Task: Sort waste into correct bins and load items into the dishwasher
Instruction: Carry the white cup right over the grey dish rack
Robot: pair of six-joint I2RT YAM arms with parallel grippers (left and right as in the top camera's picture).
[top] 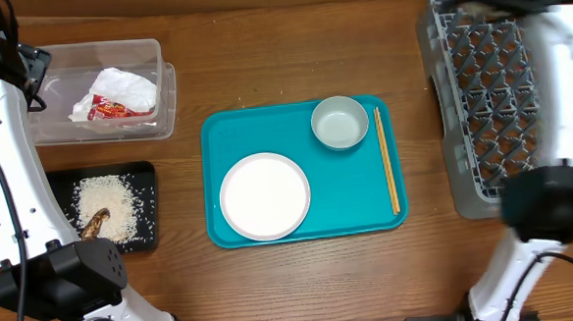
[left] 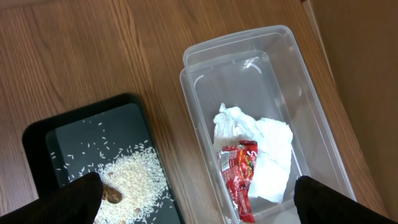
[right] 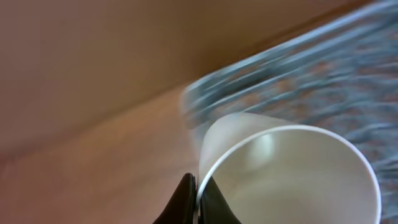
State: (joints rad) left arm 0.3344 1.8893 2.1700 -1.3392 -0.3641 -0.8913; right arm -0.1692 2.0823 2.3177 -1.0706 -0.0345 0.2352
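Pinch grip on the right: the right gripper (right: 196, 198) has its two dark fingers closed on the thin rim of a white cup (right: 292, 180). The cup is smooth and round-mouthed with a tapered wall, and it is tilted toward the wrist camera. Its inside looks bare. Behind it is the grey lattice of the dish rack (right: 323, 74), smeared by blur. Whether the cup touches the rack, I cannot tell.

The left gripper (left: 202, 202) has its fingers spread wide and grips nothing. It hangs above the edge of the clear tub.
- The clear tub (left: 273, 43) is rectangular plastic with rounded corners. It holds a crumpled white napkin (left: 267, 146), with a glossy red wrapper (left: 239, 174) lying against it.
- The black tray (left: 74, 134) is flat and shallow, just beside the tub. It holds a mound of rice grains (left: 134, 174) with strays scattered around, and a brown scrap (left: 112, 196) at the mound's edge.

At mid-table, the teal tray (top: 300, 229) carries:
- a round white plate (top: 265, 195);
- a pale saucer-bowl (top: 340, 122);
- thin wooden chopsticks (top: 388, 160), lying parallel along the right rim.

The table (top: 262, 63) is wood-grained.
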